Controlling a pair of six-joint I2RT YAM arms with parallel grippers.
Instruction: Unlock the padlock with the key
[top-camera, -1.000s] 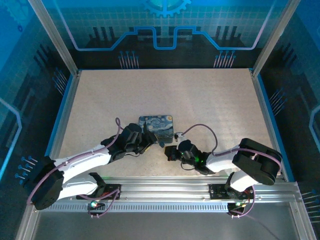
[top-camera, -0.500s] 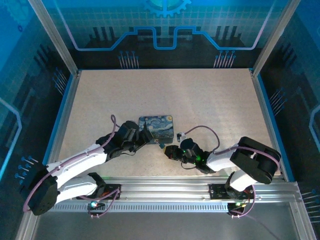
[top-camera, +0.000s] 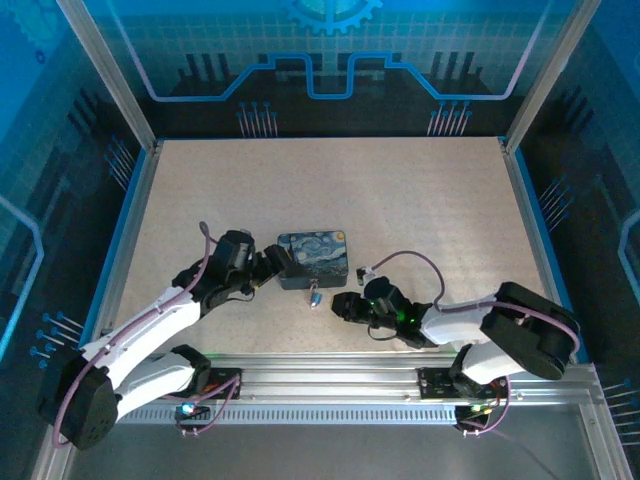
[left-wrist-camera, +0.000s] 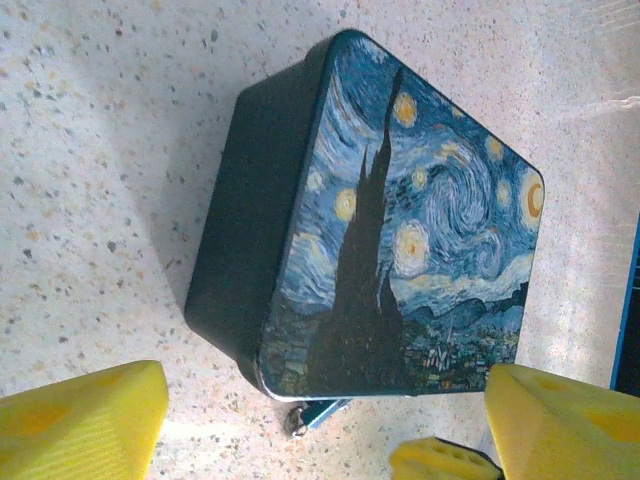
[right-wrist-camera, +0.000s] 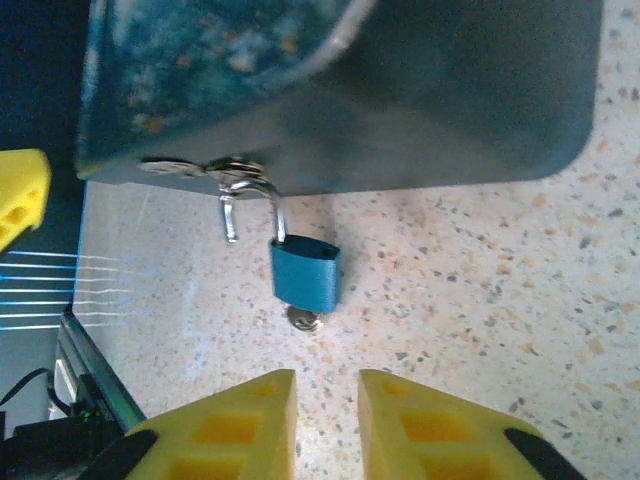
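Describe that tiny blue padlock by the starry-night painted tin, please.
The small blue-bodied padlock has a thin silvery metal shackle, which stands open: one leg sits in the body, the other end is free. The shackle hooks through the hasp on the dark-blue painted tin, and the body lies on the speckled table. A small metal key pokes from its bottom end. The right gripper is near, not touching it.

Your two arms close in on the tin from either side.
Your left gripper (top-camera: 272, 264) sits just beside the left end of the starry-painted tin (top-camera: 313, 256). Your right gripper (top-camera: 340, 306) is nearer you and to its right. The padlock (top-camera: 314, 297) shows as a small bluish speck at the tin's near side on the speckled table (top-camera: 420, 200), between both grippers.
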